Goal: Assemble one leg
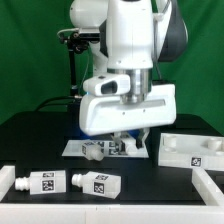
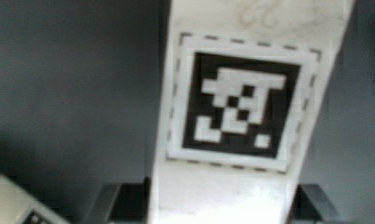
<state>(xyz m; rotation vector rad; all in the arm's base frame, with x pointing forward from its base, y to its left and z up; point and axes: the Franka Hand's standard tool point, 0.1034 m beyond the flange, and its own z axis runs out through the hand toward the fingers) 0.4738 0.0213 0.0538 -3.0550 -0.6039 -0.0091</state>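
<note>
A white leg [image 2: 237, 100] with a black-and-white tag runs lengthwise between my fingers in the wrist view. My gripper [image 2: 219, 200] is shut on the leg, with a finger [image 2: 127, 200] against each side. In the exterior view my gripper [image 1: 118, 143] is low over the marker board [image 1: 75, 148], and the leg's rounded end [image 1: 94, 151] sticks out toward that view's front. Two more legs [image 1: 45, 182] [image 1: 97, 184] lie on the table near the front left of that view.
The wide white tray-like board [image 1: 190, 150] lies at the exterior view's right. Another white part [image 1: 208, 186] sits at the front right and one [image 1: 7, 180] at the far left. A tagged white corner [image 2: 13, 206] shows in the wrist view.
</note>
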